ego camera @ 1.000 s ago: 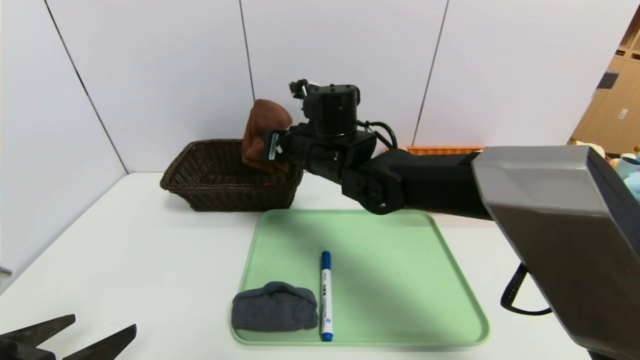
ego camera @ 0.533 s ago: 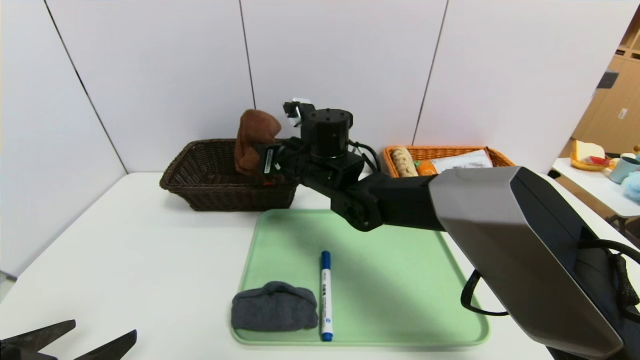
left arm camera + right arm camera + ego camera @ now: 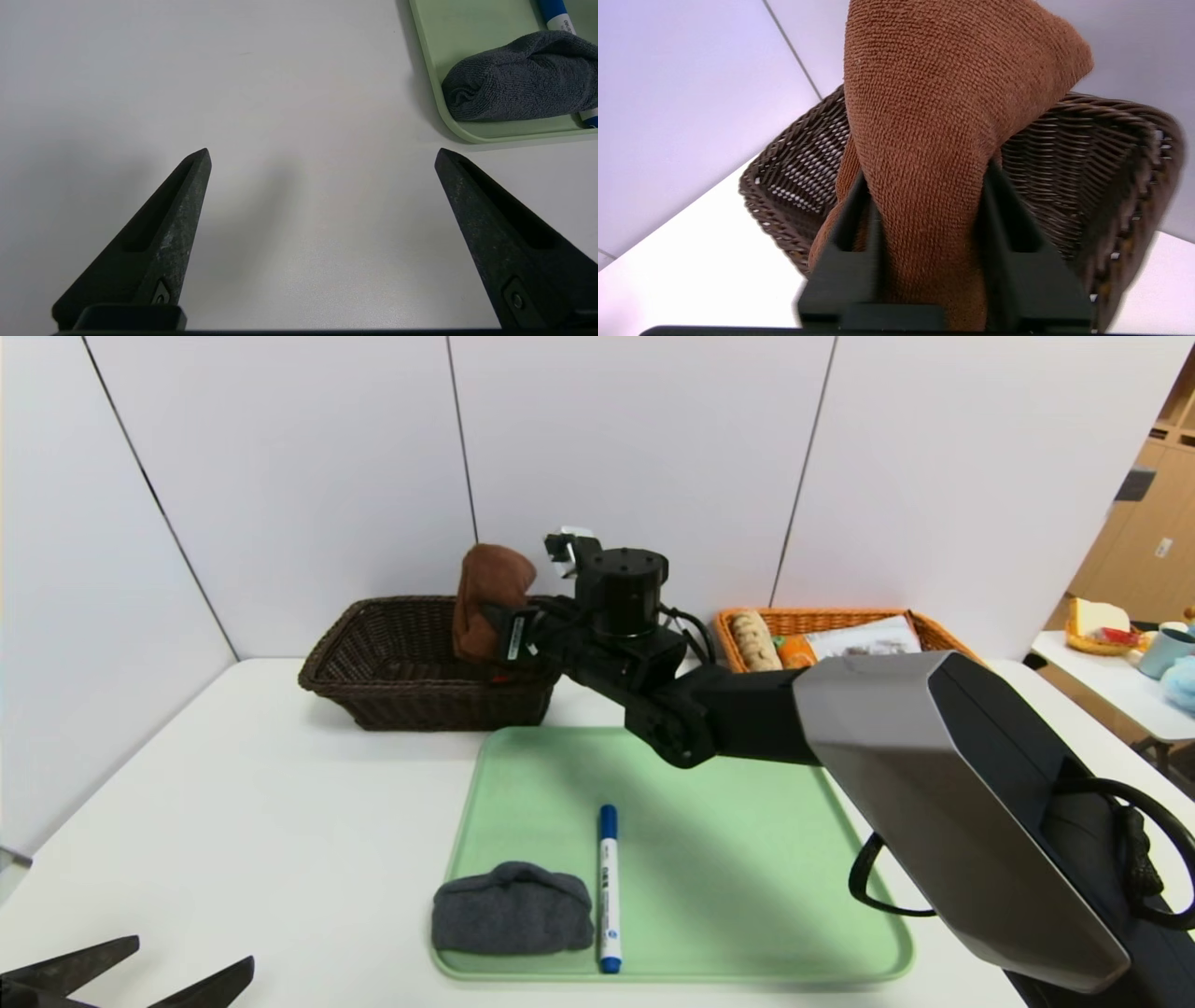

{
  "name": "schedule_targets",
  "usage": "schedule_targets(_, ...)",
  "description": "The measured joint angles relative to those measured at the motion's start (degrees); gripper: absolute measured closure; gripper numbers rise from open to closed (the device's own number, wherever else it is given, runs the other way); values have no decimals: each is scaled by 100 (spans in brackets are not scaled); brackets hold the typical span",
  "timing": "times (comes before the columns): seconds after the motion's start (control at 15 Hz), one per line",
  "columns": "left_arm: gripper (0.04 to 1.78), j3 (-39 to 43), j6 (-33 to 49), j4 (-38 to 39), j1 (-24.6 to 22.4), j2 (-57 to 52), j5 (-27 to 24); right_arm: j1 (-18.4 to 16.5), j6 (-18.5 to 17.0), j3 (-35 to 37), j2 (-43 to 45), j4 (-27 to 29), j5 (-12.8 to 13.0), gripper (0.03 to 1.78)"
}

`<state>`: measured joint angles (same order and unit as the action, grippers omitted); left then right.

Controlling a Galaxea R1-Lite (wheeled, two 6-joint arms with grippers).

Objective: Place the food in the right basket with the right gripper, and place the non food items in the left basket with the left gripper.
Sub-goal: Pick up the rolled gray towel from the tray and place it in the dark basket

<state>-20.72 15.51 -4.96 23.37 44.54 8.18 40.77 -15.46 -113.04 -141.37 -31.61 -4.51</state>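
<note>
My right gripper (image 3: 499,627) is opening around the rolled brown towel (image 3: 490,593), still upright above the right end of the dark brown basket (image 3: 373,700). In the right wrist view the towel (image 3: 934,140) fills the gap between the fingers (image 3: 1008,219), with the dark basket (image 3: 1087,154) behind. A small red toy (image 3: 501,679) shows inside that basket. The grey cloth (image 3: 512,907) and the blue-capped marker (image 3: 609,887) lie on the green tray (image 3: 747,859). The orange basket (image 3: 934,630) holds the bread roll (image 3: 752,639) and the snack bag (image 3: 854,637). My left gripper (image 3: 195,950) is open and empty.
The left gripper (image 3: 322,151) hovers over bare white table at the front left, beside the tray's corner with the grey cloth (image 3: 518,77) and the marker (image 3: 553,9). White wall panels stand right behind both baskets. My right forearm (image 3: 934,784) crosses above the tray's right side.
My right gripper has come down a little with the brown towel over the dark basket. The right forearm has dropped and uncovered the orange basket. The left gripper has stayed put.
</note>
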Motion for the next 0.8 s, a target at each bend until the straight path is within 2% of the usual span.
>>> schedule_targets(0.13, 13, 46, 1, 0, 0, -23, 2, -30, -6, 4, -6, 2, -6, 90)
schedule_targets(0.4, 13, 85, 0, -2, -6, -54, 2, -59, -11, 4, 28, 28, -80, 58)
schedule_targets(0.8, 13, -20, 6, 1, -72, -67, 13, -177, -20, 4, 323, 83, -118, 32)
